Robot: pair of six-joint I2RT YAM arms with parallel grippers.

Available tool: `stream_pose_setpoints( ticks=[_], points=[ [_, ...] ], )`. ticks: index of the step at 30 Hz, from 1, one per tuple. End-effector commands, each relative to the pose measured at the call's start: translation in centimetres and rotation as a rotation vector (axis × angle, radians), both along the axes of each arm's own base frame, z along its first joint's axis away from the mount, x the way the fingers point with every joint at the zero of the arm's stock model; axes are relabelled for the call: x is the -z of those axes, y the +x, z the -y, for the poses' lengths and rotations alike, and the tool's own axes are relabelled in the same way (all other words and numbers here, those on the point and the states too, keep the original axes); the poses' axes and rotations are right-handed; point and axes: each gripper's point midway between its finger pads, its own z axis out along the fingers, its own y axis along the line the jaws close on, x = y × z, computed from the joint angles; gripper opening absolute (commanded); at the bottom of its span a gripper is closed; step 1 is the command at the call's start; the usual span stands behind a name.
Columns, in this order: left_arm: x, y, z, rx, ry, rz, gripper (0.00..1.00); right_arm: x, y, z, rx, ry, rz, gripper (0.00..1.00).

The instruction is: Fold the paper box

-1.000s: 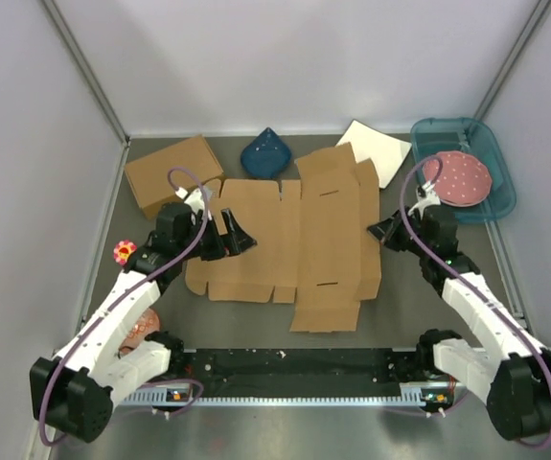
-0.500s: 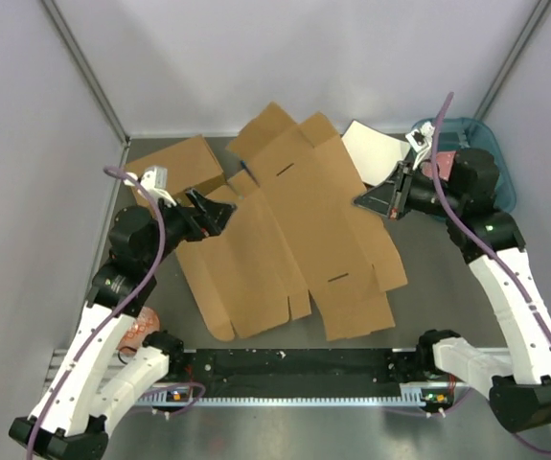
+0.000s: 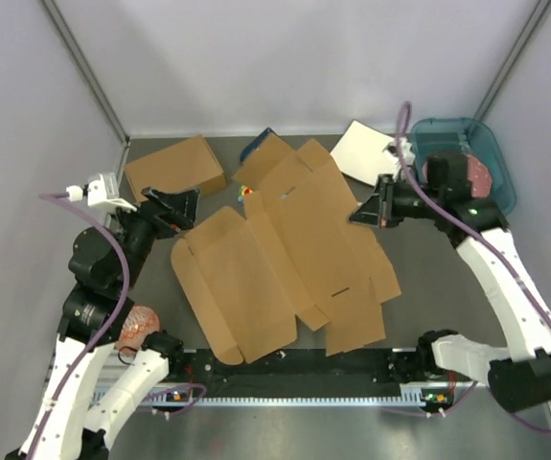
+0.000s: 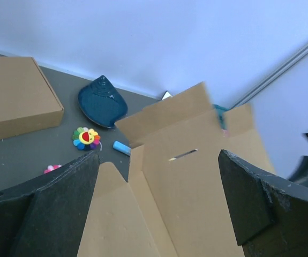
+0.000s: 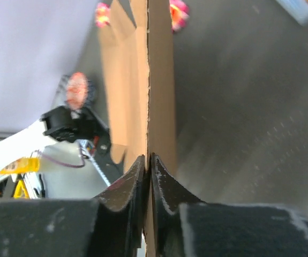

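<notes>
My right gripper pinches the box by its edge. My left gripper gapes just beyond the box's opposite corner.

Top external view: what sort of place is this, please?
Probably a robot test cell: plain grey walls enclose a dark table, the left arm and right arm are bolted at its near edge, and the paper box lies among props such as a teal tray.

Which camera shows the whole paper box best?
The top external view: the whole unfolded paper box is visible there, its right edge pinched by the right gripper. The left wrist view shows only part of its panels and flaps; the right wrist view shows the pinched edge end-on, with part of the box beyond it.
</notes>
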Motion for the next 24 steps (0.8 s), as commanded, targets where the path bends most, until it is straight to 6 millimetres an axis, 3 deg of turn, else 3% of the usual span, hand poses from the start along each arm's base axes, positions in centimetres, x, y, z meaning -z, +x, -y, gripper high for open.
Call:
stream_pose_setpoints(
  ticks=[1,2,3,5,8,12,16,17,18,19,20,21,23,24],
  points=[
    [1.3,1.3,0.3,-0.001,0.06,0.002,0.98,9.0,2.9,1.8,0.144,-0.2,-0.236,0.19],
    [1.7,1.6,0.4,0.002,0.073,-0.006,0.98,10.8,4.1,2.5,0.188,-0.244,-0.272,0.38],
    [2.2,1.8,0.5,0.005,0.083,-0.013,0.99,11.5,4.6,2.9,0.225,-0.262,-0.296,0.48],
    [3.6,2.7,1.0,0.023,0.124,-0.031,0.98,12.5,6.1,4.4,0.321,-0.324,-0.301,0.64],
    [5.4,4.1,1.7,0.046,0.168,-0.057,0.99,10.6,7.7,5.8,0.435,-0.354,-0.229,0.76],
    [6.0,5.7,3.8,0.131,0.193,-0.005,0.99,4.7,7.9,7.5,0.554,-0.315,-0.06,0.79],
    [7.0,9.1,7.2,0.268,0.274,0.022,0.99,2.8,6.0,8.7,0.604,-0.28,0.024,0.8],
    [7.8,10.0,7.8,0.297,0.296,-0.001,0.98,3.0,5.4,8.4,0.594,-0.261,0.016,0.8],
    [10.1,11.3,9.2,0.359,0.32,-0.069,0.98,4.7,4.7,8.4,0.588,-0.265,-0.024,0.8],
    [9.3,12.3,9.7,0.371,0.337,-0.053,0.98,4.6,3.9,8.1,0.576,-0.233,-0.011,0.8],
    [9.8,13.0,9.9,0.378,0.345,-0.067,0.97,5.4,3.5,8.1,0.582,-0.221,-0.039,0.8],
    [11.8,14.0,10.3,0.386,0.353,-0.118,0.97,7.7,2.8,8.2,0.583,-0.238,-0.084,0.8],
    [12.7,14.9,10.6,0.389,0.354,-0.141,0.97,8.9,2.2,8.8,0.626,-0.236,-0.088,0.8],
    [14.0,15.6,10.8,0.389,0.356,-0.173,0.97,11.0,1.7,9.1,0.641,-0.253,-0.131,0.8]
  ],
)
